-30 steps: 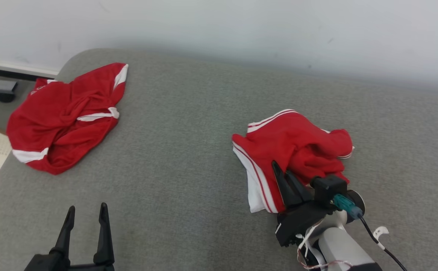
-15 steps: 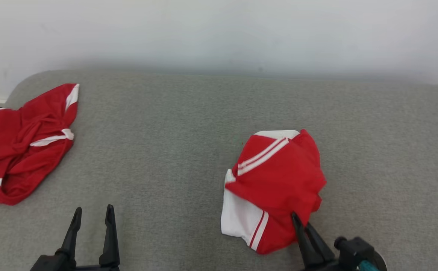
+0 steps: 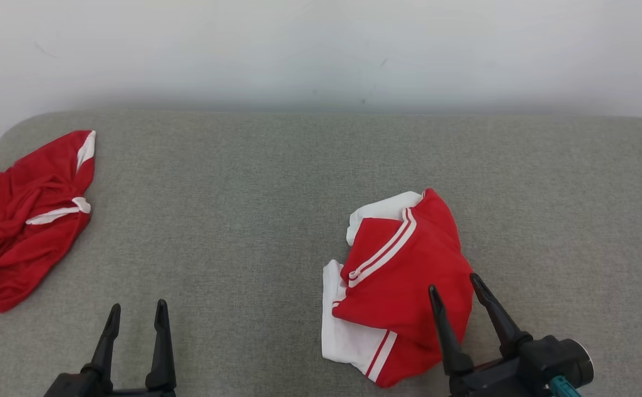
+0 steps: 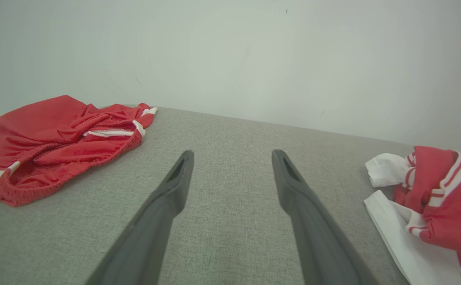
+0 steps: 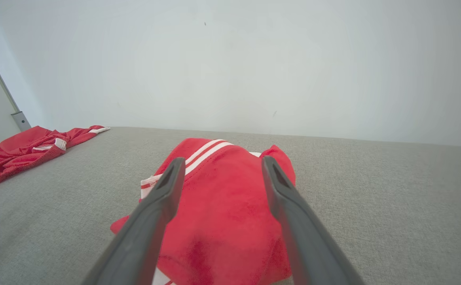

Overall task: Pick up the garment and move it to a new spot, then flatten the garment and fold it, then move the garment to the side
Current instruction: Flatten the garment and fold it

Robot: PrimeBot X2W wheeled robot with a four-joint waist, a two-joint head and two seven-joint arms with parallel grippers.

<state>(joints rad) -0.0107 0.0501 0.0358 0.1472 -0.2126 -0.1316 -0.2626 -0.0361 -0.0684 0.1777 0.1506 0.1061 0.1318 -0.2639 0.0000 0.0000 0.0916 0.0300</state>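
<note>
Apparently the garment [image 3: 403, 264] is laid crumpled at lower right, nothing is gripped by the wide-spread right gripper [image 3: 452, 282] or left gripper [image 3: 138, 304], and flattening and folding are undone.

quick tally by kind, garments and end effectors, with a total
garments, red and white: 2, the left garment and the right garment
end effectors: 2, the left end effector and the right end effector
total: 4
</note>
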